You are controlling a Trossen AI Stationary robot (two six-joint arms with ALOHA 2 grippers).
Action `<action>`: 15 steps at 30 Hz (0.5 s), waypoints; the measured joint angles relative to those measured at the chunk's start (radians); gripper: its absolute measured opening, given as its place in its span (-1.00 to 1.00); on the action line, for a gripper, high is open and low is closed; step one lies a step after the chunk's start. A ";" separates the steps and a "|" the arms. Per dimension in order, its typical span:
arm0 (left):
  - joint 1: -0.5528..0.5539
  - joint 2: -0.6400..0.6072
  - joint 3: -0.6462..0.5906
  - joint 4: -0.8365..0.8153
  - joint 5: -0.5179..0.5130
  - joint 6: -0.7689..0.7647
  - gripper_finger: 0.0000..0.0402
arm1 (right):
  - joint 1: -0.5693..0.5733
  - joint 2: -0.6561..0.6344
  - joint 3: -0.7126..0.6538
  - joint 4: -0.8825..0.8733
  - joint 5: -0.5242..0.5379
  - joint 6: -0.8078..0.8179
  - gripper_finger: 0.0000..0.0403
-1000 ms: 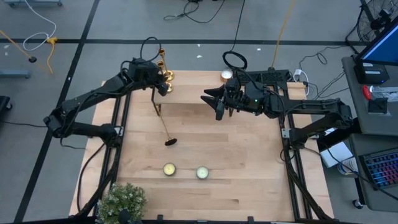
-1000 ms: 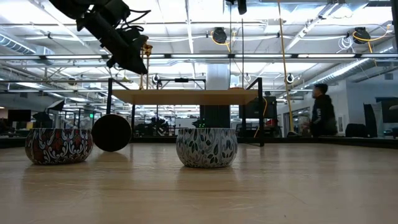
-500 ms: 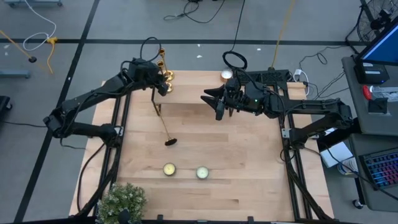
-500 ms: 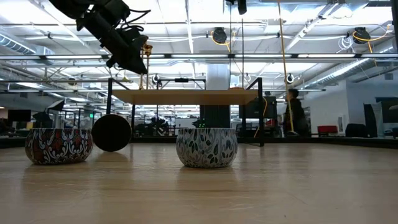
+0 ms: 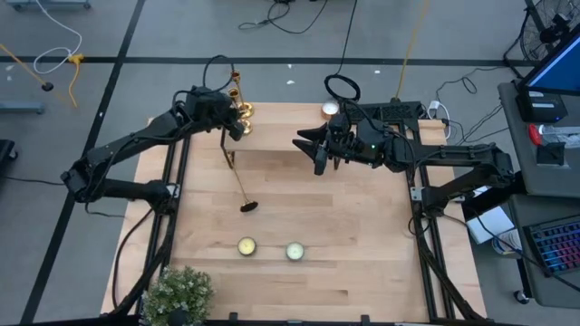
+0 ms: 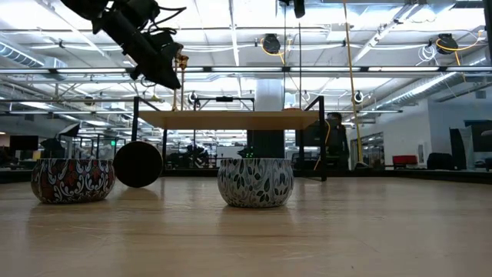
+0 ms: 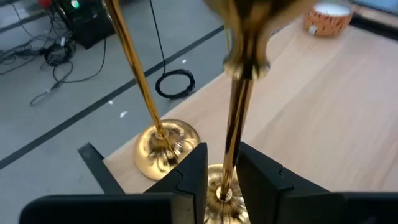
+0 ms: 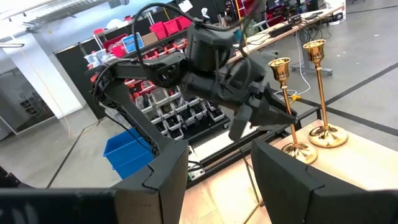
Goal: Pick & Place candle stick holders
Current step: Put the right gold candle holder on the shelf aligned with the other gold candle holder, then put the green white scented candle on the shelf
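Observation:
Two gold candlesticks stand on their round bases at the far left corner of a raised wooden shelf (image 6: 231, 119). My left gripper (image 7: 222, 152) is open up there. Its fingers stand on either side of the nearer candlestick's stem (image 7: 233, 134), low near the base, with a gap. The other candlestick (image 7: 163, 144) stands just beyond. In the high view they show at the gripper (image 5: 234, 122) as gold tops (image 5: 243, 110). A third candlestick (image 5: 237, 177) lies on the table, its base (image 6: 138, 164) toward the near edge. My right gripper (image 5: 317, 158) is open and empty above the table's far middle.
Two candles in patterned tins (image 5: 246, 246) (image 5: 294, 251) sit near the table's front middle. A third candle (image 5: 330, 110) sits on the shelf's far side. A potted plant (image 5: 177, 294) stands at the near left corner. A person (image 6: 332, 142) is in the room behind.
A person in the room behind has walked toward the left. The candlesticks stand and lie as before.

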 joint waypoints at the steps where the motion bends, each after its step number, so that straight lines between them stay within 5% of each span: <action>1: 0.000 -0.009 0.000 0.002 0.000 0.000 -0.56 | 0.000 0.000 -0.004 0.000 0.002 0.003 -0.15; 15: -0.008 -0.138 0.000 -0.188 -0.001 -0.018 -0.56 | -0.013 0.000 -0.036 0.028 -0.002 0.027 -0.15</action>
